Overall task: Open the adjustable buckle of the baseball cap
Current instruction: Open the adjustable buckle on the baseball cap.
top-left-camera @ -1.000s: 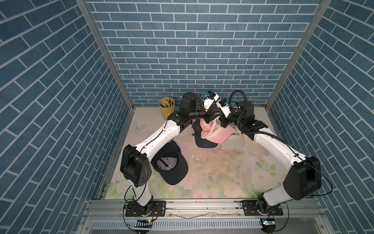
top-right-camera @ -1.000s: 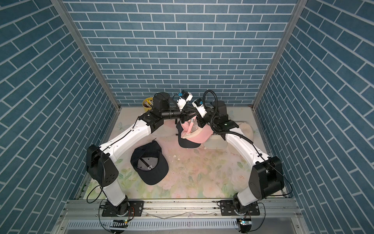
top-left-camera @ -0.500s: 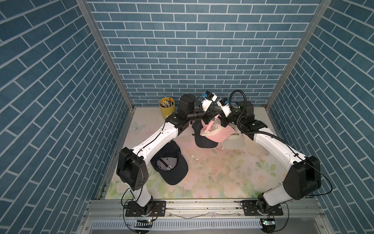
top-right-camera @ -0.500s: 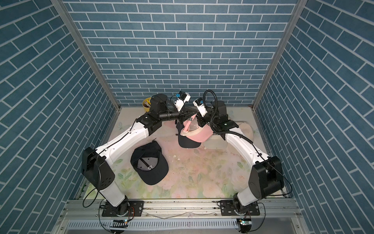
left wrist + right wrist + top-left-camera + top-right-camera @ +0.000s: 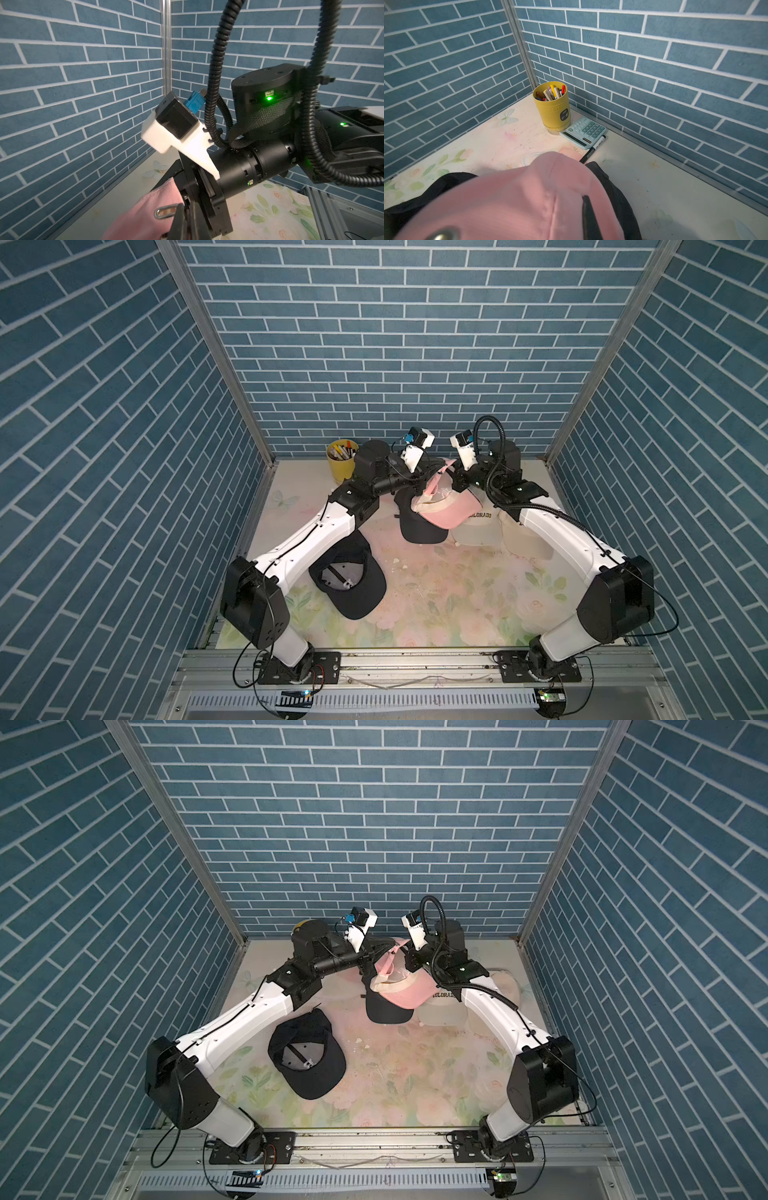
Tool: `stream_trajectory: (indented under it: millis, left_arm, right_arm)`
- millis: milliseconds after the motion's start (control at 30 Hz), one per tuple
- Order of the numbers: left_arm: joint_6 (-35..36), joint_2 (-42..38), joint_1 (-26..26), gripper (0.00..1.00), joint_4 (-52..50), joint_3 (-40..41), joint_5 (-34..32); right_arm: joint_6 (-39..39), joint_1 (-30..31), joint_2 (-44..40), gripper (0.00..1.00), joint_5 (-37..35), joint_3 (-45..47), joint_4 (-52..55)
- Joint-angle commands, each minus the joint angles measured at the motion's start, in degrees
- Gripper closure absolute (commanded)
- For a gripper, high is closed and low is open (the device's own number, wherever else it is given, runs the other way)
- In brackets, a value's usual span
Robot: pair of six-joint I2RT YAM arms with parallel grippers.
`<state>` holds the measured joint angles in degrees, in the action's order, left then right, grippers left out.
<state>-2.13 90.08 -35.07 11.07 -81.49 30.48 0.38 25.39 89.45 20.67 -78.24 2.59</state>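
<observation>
A pink baseball cap hangs above the back middle of the table, held between both arms. My left gripper is shut on the cap's pink strap, right beside the oval metal buckle. My right gripper is shut on the pink cap from the other side. Only one of its dark fingers shows. The other is hidden under the fabric. The two grippers stand close together, almost facing each other.
Under the pink cap lies a black cap, with a white COLORADO cap to its right. Another black cap lies upside down near the left arm. A yellow pen cup, a calculator and a marker sit in the back left corner.
My left gripper has closed on the strap beside the buckle. The left arm has shifted a little to the left. The right gripper has kept its hold on the cap.
</observation>
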Motion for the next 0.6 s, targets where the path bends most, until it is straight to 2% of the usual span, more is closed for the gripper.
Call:
stream_trajectory:
  millis: [0, 300, 500, 567]
  left_arm:
    - [0.14, -4.56, 0.05, 1.0, 5.62, 1.44, -1.54]
    - [0.59, -7.47, 0.17, 1.0, 10.29, 4.59, -6.43]
    - [0.68, -5.55, 0.17, 1.0, 8.43, 3.2, -7.36]
    - [1.18, -5.17, 0.25, 0.94, 7.07, 3.39, -8.8]
  right_arm:
    - [5.85, -1.3, 1.12, 1.0, -5.89, -1.04, 0.99]
    - [8.65, -1.37, 1.79, 1.0, -6.07, -0.51, 1.49]
    - [5.92, -1.17, 0.28, 1.0, -2.53, 1.6, -2.37]
    - [5.25, -1.22, -0.11, 1.0, -3.26, 0.64, -1.09]
